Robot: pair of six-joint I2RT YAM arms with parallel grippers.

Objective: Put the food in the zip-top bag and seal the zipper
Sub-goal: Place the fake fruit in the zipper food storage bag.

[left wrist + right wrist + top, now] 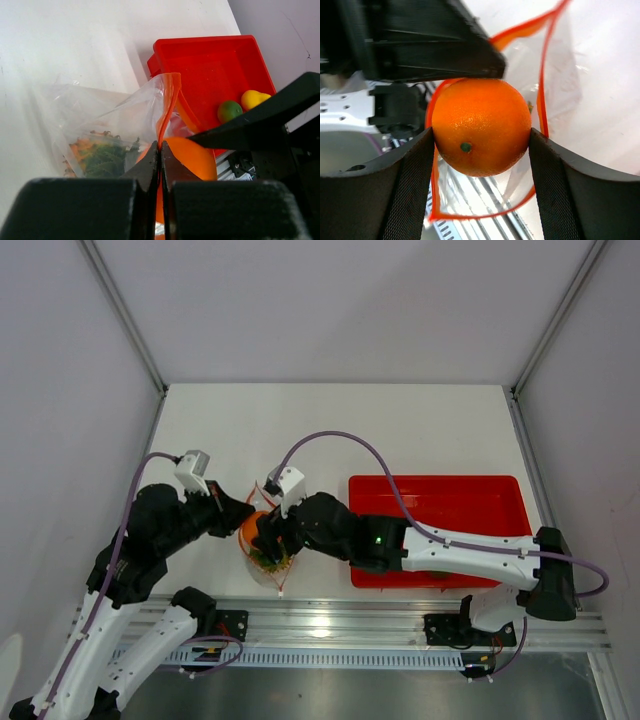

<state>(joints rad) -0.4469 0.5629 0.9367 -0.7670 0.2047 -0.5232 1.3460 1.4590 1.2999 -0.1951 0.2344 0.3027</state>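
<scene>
From above, the zip-top bag (276, 570) lies close to the near edge of the surface (400, 430), just left of the red tray (435, 481), which sits toward the near right corner. The left hand (243, 512) reaches the bag's left side. The right hand (262, 538) hangs over the bag's mouth with the orange ball (252, 526) in it.

In the left wrist view, the left hand's fingers are pressed together on the zipper (168, 102), pinching one lip and lifting it so the mouth gapes. The pineapple (100, 156) shows through the clear plastic, so it is already inside. The lemon (254, 99) and the green round fruit (229, 111) lie side by side in a corner of the tray.

In the right wrist view, the right hand is clamped on the orange ball, one finger on each side. The ball sits at the open mouth, ringed by the orange-red strip, and I cannot tell whether it has passed the rim.

As I judge it, one fruit is bagged and a second is about to go in. Left to do are releasing the ball, bagging the two fruits from the tray and pressing the zipper closed, so the task is under halfway.
</scene>
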